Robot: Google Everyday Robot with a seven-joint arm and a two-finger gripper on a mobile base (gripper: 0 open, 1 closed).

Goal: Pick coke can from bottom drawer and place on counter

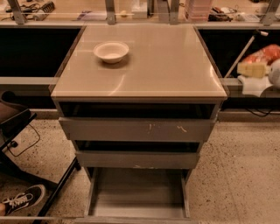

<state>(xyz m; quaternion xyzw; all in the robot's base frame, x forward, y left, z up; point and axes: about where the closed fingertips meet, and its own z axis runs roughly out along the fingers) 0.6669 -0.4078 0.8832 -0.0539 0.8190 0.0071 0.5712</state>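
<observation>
The bottom drawer (138,194) is pulled out at the foot of the grey cabinet, and its flat floor is bare. The tan counter (153,70) tops the cabinet. My gripper (259,66) is at the far right edge of the camera view, beside the counter's right side and about level with its top. It is shut on the red coke can (267,53), which it holds off to the right of the counter, not over it.
A white bowl (111,51) sits at the counter's back left. Two upper drawers (135,129) stand slightly open. A long cluttered desk with metal posts (109,8) runs behind. A chair base (17,131) and a shoe (24,199) are at the lower left.
</observation>
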